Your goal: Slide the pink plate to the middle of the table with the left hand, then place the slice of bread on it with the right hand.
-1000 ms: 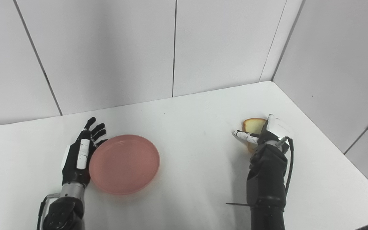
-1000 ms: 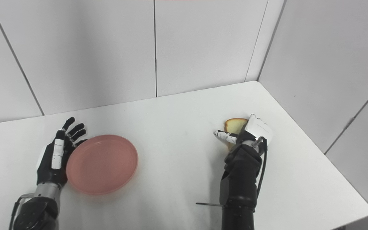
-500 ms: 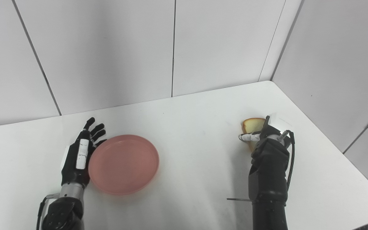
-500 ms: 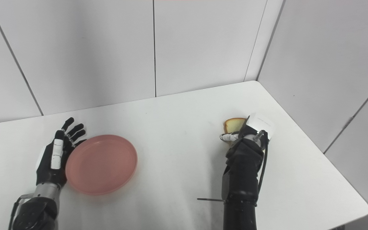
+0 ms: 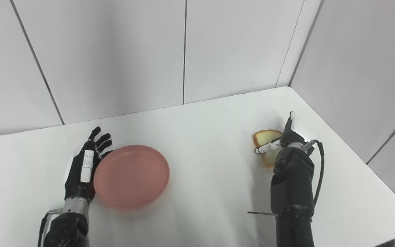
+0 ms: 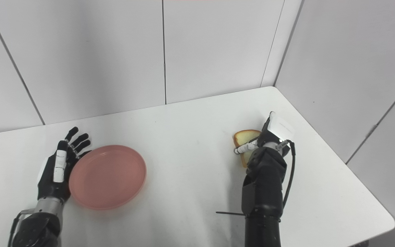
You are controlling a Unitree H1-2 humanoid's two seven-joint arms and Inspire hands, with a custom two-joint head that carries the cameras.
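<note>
The pink plate lies empty on the left part of the white table. My left hand rests open on the table, fingers apart, right against the plate's left rim. The slice of bread, toasted yellow with a brown crust, is at the right side of the table. My right hand is closed on it: the thumb lies across the slice's front and the fingers are behind it, mostly hidden. The slice looks tilted up off the table. It also shows in the right eye view.
White wall panels stand close behind the table and along its right side. The table's right edge runs diagonally near my right arm. A thin dark cable loops off my right wrist.
My right hand's thumb has closed across the bread and the hand has turned upright, shifting the slice a little left and tilting it. The left hand and plate have stayed put; the camera drifted slightly.
</note>
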